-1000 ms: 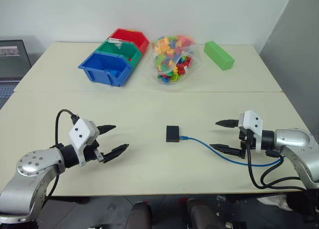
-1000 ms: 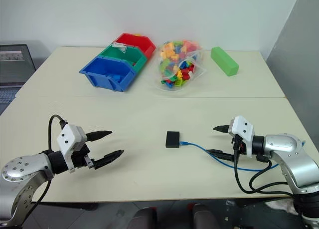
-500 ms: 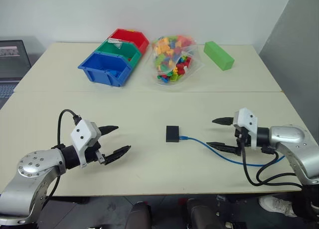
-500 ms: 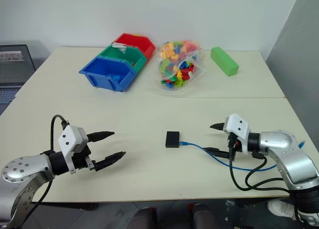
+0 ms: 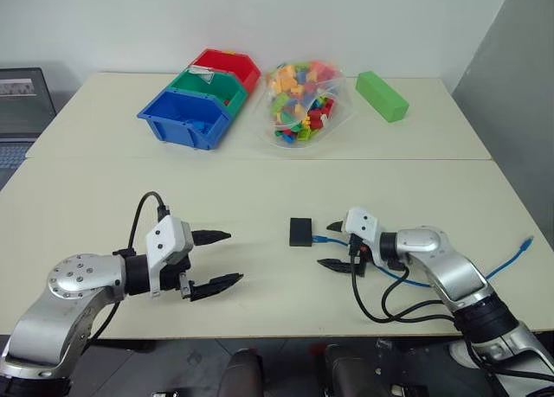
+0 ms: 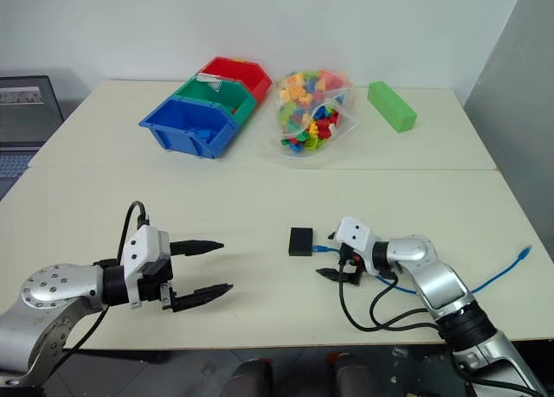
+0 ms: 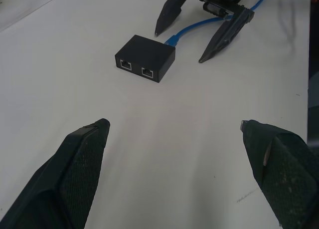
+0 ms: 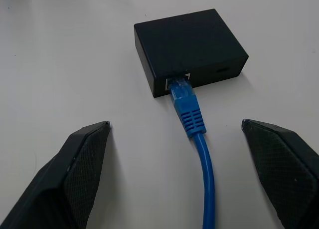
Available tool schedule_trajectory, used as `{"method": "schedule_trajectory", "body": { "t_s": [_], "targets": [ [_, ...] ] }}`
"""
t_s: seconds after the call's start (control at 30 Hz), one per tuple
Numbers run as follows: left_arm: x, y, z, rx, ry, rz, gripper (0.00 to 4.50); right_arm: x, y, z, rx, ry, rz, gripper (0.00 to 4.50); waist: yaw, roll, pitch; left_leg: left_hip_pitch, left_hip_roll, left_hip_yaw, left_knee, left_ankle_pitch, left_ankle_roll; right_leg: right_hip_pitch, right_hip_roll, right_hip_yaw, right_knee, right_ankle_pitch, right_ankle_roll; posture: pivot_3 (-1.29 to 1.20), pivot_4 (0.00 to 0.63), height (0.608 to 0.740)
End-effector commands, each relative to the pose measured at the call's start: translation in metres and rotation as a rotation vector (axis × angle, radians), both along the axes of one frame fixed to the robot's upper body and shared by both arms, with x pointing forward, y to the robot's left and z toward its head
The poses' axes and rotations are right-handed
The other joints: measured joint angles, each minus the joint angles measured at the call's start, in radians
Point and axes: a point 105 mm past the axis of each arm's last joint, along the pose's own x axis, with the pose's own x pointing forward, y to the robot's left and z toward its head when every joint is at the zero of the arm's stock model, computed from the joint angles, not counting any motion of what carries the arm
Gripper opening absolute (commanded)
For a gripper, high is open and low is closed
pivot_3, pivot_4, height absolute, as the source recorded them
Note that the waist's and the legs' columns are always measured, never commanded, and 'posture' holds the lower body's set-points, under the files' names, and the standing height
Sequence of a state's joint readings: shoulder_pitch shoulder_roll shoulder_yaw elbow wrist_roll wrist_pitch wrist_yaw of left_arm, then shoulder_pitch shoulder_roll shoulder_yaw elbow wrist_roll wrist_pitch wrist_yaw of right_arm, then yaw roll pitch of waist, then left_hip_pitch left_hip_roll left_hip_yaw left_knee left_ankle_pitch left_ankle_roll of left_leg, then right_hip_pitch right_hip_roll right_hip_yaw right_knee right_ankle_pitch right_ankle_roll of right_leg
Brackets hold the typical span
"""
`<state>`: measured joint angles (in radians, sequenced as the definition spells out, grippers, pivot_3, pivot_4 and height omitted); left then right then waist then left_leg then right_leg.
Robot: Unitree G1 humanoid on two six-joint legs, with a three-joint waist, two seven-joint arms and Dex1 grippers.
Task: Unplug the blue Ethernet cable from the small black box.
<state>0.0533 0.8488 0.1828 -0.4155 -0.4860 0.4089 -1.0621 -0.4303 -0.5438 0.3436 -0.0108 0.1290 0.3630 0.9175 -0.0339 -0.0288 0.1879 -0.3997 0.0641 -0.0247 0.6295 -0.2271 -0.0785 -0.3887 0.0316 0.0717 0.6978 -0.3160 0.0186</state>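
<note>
I see the small black box (image 5: pixel 300 232) lying flat on the table (image 5: pixel 260 189), with the blue Ethernet cable (image 8: pixel 192 112) plugged into its side that faces my right arm. I think I hold the right gripper (image 5: pixel 333 246) just beside the box on that side because its wide open fingers straddle the cable close behind the plug, ready to close on it; they touch nothing yet. The left gripper (image 5: pixel 218 259) hovers well apart on the other side of the box, pointing at it, also wide open and empty, probably to hold the box down.
</note>
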Motion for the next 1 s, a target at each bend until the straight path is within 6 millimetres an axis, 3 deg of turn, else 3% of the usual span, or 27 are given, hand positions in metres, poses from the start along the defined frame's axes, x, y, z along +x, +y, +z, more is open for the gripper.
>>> {"method": "schedule_trajectory", "body": {
  "t_s": [0.03, 0.57, 0.63, 0.77, 0.87, 1.0],
  "targets": [
    [0.001, 0.0, 0.005, 0.011, -0.029, -0.016, 4.5, 0.006, 0.0, 0.005, -0.009, -0.031, 0.01, 3.9, 0.0, 0.0, 0.0, 0.0, 0.0, 0.0, 0.0, 0.0, 0.0, 0.0, 0.0, 0.0, 0.0, 0.0, 0.0, 0.0, 0.15, 0.74],
    [0.012, 0.013, -0.006, -0.03, 0.045, 0.07, 4.5, 0.008, 0.008, 0.009, -0.033, -0.056, 0.072, 0.07, 0.0, 0.0, 0.0, 0.0, 0.0, 0.0, 0.0, 0.0, 0.0, 0.0, 0.0, 0.0, 0.0, 0.0, 0.0, 0.0, 0.15, 0.74],
    [0.016, 0.014, -0.003, -0.088, 0.085, 0.106, 4.5, 0.009, 0.008, 0.012, -0.029, -0.067, 0.075, 0.07, 0.0, 0.0, 0.0, 0.0, 0.0, 0.0, 0.0, 0.0, 0.0, 0.0, 0.0, 0.0, 0.0, 0.0, 0.0, 0.0, 0.15, 0.74],
    [0.023, 0.01, 0.012, -0.308, 0.2, 0.136, 4.5, 0.006, 0.014, 0.036, -0.021, -0.202, 0.141, 0.07, 0.0, 0.0, 0.0, 0.0, 0.0, 0.0, 0.0, 0.0, 0.0, 0.0, 0.0, -0.001, 0.0, 0.0, 0.0, 0.0, 0.15, 0.74],
    [0.026, 0.0, 0.025, -0.437, 0.29, 0.098, 4.5, 0.0, 0.03, 0.066, -0.075, -0.475, 0.278, 0.07, 0.0, 0.001, 0.001, -0.001, 0.0, -0.001, 0.001, 0.0, 0.0, 0.0, 0.0, -0.001, 0.001, 0.0, 0.0, 0.0, 0.15, 0.74],
    [0.034, -0.008, 0.033, -0.525, 0.351, 0.088, 4.5, -0.007, 0.044, 0.084, -0.112, -0.682, 0.394, 0.07, -0.005, 0.001, 0.0, 0.0, 0.0, -0.001, 0.001, 0.0, 0.0, 0.0, 0.0, -0.001, 0.001, 0.0, 0.0, 0.0, 0.15, 0.74]
  ]
}}
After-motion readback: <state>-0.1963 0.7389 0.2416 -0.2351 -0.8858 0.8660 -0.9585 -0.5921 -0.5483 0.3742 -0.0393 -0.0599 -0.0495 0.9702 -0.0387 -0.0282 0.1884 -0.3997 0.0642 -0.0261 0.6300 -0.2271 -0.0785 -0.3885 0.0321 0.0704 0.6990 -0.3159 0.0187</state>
